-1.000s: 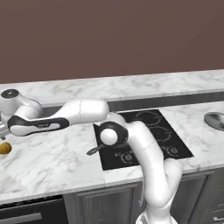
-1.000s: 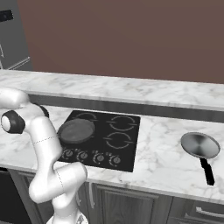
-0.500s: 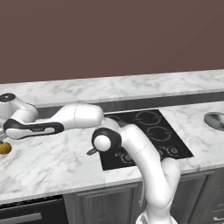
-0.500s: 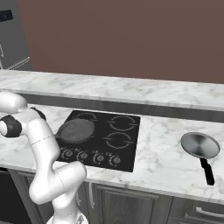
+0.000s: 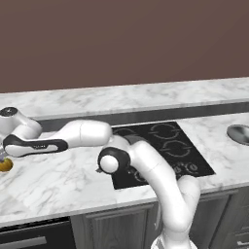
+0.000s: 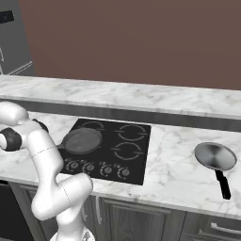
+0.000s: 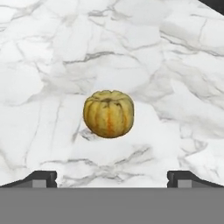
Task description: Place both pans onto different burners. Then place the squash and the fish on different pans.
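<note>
A kitchen: a white marble counter holds a black glass cooktop with knobs, above dark wood cabinet doors.

Ribbed matt squash on glossy veined marble counter.

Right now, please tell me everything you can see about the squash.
The squash is a small, rounded, yellow-orange lump with shallow vertical ribs, darker orange streaks and a dimpled top. It looks whole and sits upright on the white marble counter, with nothing else touching it. In the hand view it lies ahead of the open gripper, centred between the fingertips. In the left base view it peeks out at the far left edge.
</note>
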{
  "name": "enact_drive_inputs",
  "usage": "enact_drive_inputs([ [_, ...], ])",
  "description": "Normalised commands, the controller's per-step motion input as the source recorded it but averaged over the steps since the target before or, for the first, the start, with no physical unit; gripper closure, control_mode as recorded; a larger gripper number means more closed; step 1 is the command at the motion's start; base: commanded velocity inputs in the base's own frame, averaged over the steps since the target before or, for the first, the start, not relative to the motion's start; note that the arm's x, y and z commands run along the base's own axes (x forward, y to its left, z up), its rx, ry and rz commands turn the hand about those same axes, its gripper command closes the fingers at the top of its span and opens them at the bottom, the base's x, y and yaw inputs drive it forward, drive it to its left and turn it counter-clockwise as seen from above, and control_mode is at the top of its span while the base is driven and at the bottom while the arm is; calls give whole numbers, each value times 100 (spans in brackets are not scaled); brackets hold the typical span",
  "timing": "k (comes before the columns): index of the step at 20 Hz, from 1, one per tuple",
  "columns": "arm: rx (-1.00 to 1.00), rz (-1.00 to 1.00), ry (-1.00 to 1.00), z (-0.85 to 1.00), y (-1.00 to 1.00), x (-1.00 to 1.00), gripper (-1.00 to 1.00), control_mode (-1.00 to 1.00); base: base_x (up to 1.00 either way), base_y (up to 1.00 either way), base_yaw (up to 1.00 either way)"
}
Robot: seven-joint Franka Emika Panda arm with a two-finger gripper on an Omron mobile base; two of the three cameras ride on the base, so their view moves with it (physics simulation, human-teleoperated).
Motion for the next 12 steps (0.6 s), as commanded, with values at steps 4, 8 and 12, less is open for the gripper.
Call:
enact_drive_inputs([
  [4,1,4,0,-29,11,7,-100,-100,0,0,0],
  [8,0,3,0,-32,19,10,-100,-100,0,0,0],
  [12,0,2,0,-29,21,10,-100,-100,0,0,0],
])
